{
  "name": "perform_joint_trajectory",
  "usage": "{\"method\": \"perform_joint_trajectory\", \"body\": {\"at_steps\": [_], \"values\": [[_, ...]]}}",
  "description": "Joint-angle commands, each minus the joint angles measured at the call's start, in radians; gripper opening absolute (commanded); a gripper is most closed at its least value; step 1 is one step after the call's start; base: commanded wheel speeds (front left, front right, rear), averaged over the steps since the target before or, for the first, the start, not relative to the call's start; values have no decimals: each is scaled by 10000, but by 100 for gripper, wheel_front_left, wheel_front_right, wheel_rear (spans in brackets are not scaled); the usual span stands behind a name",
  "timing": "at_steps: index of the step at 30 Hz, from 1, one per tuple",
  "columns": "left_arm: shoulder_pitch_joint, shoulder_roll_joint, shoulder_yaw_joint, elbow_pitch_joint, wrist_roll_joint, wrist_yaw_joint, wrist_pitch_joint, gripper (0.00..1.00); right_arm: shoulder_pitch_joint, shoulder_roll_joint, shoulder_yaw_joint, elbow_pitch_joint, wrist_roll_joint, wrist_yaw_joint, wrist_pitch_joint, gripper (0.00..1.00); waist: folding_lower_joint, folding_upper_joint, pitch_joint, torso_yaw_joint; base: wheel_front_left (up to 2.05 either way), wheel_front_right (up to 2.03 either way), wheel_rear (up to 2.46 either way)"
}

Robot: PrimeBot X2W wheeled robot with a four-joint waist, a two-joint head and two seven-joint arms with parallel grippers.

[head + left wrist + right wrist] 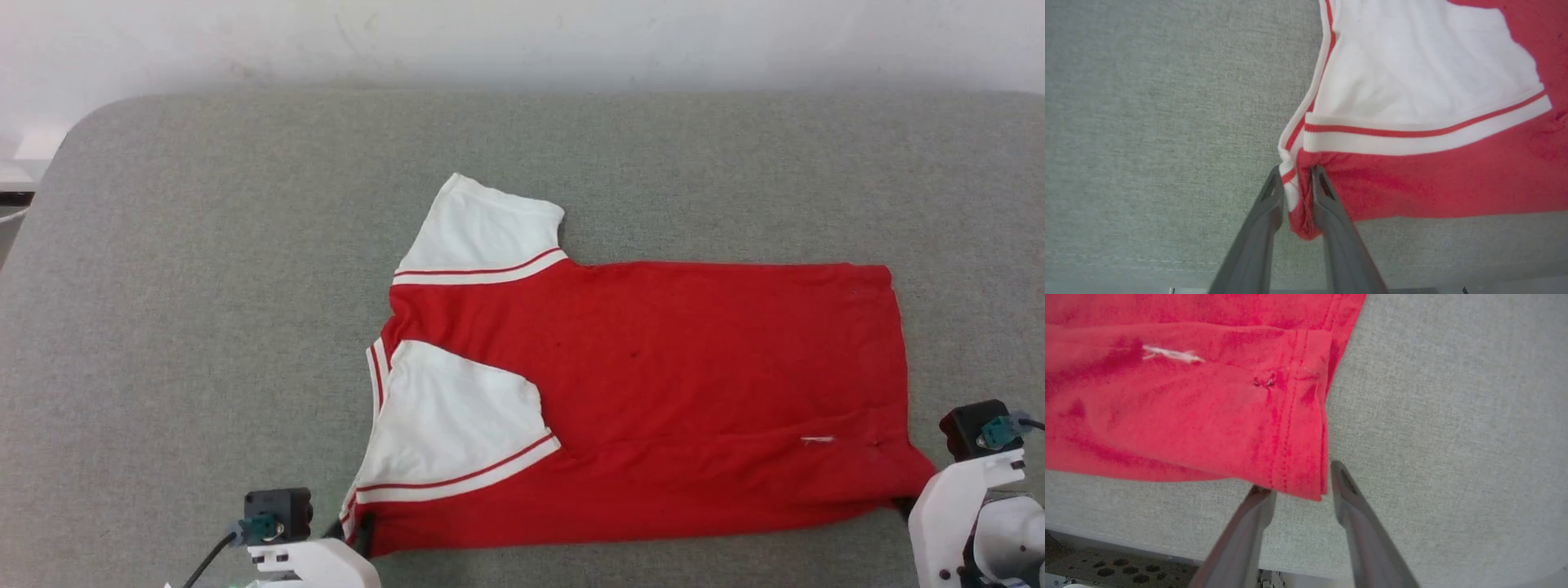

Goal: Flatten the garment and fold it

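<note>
On the grey table point(204, 286) the red jersey point(653, 367) lies folded lengthwise, my L gripper point(1296, 169) pinching its collar-end corner, R gripper point(1298, 477) fingers parted round the hem corner; next, prob., let go w/o dragging cloth.

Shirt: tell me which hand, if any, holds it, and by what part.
The left hand pinches the shirt at the near corner of its striped edge. The right hand is open at the hem corner, holding nothing.

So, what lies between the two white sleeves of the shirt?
Only red cloth of the garment separates the far sleeve from the near sleeve, as the head view shows.
</note>
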Motion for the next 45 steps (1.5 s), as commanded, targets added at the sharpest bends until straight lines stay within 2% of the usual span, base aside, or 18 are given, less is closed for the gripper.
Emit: {"method": "perform_joint_trajectory", "body": {"at_steps": [1, 6, 11, 14, 19, 21, 25, 30, 33, 34, 35, 42, 45], "values": [[-173, -8, 46, 122, 57, -84, -184, 100, -101, -25, -28, 47, -7, -23, -149, 100, 0, 0, -49, -9, 0, 0, 0], [-452, -69, 343, -34, 129, -295, -1199, 100, -386, -192, -202, -224, -280, -23, -1109, 100, 0, 0, -322, -79, 0, 0, 0], [-840, -117, 678, -652, 291, -987, -2975, 100, -606, 151, -549, -1062, -453, -23, -2755, 100, 0, 0, -556, -224, 0, 0, 0], [-1006, -90, 877, -855, 617, -1169, -3866, 100, -604, 517, -676, -1545, -674, -23, -3911, 100, 0, 0, -627, -379, 0, 0, 0], [-1159, -276, 1404, -1477, 1231, -1384, -4251, 100, -457, 1505, -1071, -2269, -1083, -23, -5751, 100, 0, 0, -565, -682, 0, 0, 0], [-1222, -305, 1508, -1706, 1510, -1594, -4263, 100, -413, 1935, -1291, -2464, -1286, -23, -6332, 100, 0, 0, -469, -829, 0, 0, 0], [-1639, 99, 1340, -1525, 1913, -2100, -4205, 100, -365, 2475, -1279, -2729, -1546, -23, -7041, 100, 0, 0, -185, -1213, 0, 0, 0], [-2832, 714, 1059, -1108, 2180, -2458, -2834, 100, -392, 2787, -1085, -2773, -1692, -23, -7159, 100, 0, 0, 333, -1853, 0, 0, 0], [-3809, 1080, 992, -664, 2548, -2317, -1745, 100, -448, 2894, -960, -2777, -1673, -23, -7121, 100, 0, 0, 726, -2292, 0, 0, 0], [-3809, 1080, 992, -664, 2548, -2317, -1745, 100, -448, 2894, -960, -2777, -1673, -23, -7121, 100, 0, 0, 726, -2292, 0, 0, 0], [-4159, 1179, 923, -454, 2597, -2383, -1306, 100, -494, 2918, -944, -2768, -1701, -23, -7125, 100, 0, 0, 870, -2448, 0, 0, 0], [-6622, 1874, 776, 1486, 2067, -3506, 1599, 100, -816, 3019, -628, -2480, -1511, -23, -7320, 100, 0, 0, 1787, -3499, 0, 0, 0], [-7452, 2158, 792, 2492, 1677, -3763, 3008, 100, -925, 3028, -441, -2354, -1171, -23, -7439, 100, 0, 0, 2139, -3883, 0, 0, 0]]}}
